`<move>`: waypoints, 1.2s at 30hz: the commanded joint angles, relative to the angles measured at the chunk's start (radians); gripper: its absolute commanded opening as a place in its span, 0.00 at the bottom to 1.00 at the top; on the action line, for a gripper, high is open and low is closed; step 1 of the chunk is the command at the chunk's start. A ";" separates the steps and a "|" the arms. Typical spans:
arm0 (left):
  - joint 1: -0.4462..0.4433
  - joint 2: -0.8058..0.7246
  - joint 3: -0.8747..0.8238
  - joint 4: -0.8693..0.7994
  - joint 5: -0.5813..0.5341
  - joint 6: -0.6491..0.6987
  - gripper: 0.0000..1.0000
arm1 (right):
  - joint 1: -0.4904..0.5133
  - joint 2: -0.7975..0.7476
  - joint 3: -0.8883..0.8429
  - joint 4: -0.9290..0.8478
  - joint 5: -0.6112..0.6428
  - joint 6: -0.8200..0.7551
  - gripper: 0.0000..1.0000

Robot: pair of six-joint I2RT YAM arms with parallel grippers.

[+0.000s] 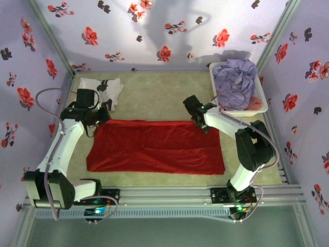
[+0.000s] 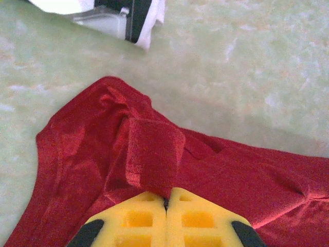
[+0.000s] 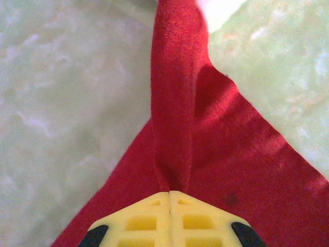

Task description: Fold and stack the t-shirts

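Spread as a wide, low rectangle across the middle of the top view: the red t-shirt [image 1: 154, 146], on the pale green table [image 1: 154, 92], long side running left to right. Plain bright red, no print. Mostly smooth, with shallow creases running lengthwise and a faint fold line through the middle.

At the cloth's upper left corner in the top view: the left gripper [image 1: 101, 116]. In the left wrist view, shut tight at bottom centre, yellow fingertips [image 2: 139, 218] pressed together on the red fabric. A small squared flap of cloth standing up from between them. Rumpled around the pinch, ridges fanning toward the left of the frame, flatter toward the right.

At the cloth's upper right corner in the top view: the right gripper [image 1: 199, 122]. In the right wrist view, likewise clamped on the red t-shirt at bottom centre. A narrow ridge of fabric drawn taut from the pinch straight up to the top of the frame. The rest of the cloth spreading flat toward the lower right, its edge cutting diagonally across the table.

Upper left of the top view, just beyond the left gripper: the white t-shirt [image 1: 109, 88], black print showing, lying folded.

Upper right of the top view: the lavender t-shirt [image 1: 235, 78], heaped and wrinkled in the white basket [image 1: 261, 109].
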 commanded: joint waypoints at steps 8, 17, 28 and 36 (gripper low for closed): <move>0.025 -0.010 -0.028 -0.059 0.053 0.023 0.00 | 0.073 -0.147 -0.191 -0.060 -0.026 0.179 0.00; 0.026 -0.057 -0.045 -0.099 0.061 0.010 0.00 | 0.097 -0.244 -0.252 -0.102 -0.014 0.190 0.00; 0.054 0.015 0.048 -0.112 0.062 0.050 0.00 | 0.118 -0.261 -0.234 -0.122 -0.044 0.165 0.00; 0.100 0.087 0.128 -0.101 0.087 0.111 0.00 | 0.150 -0.187 -0.191 -0.136 -0.036 0.153 0.00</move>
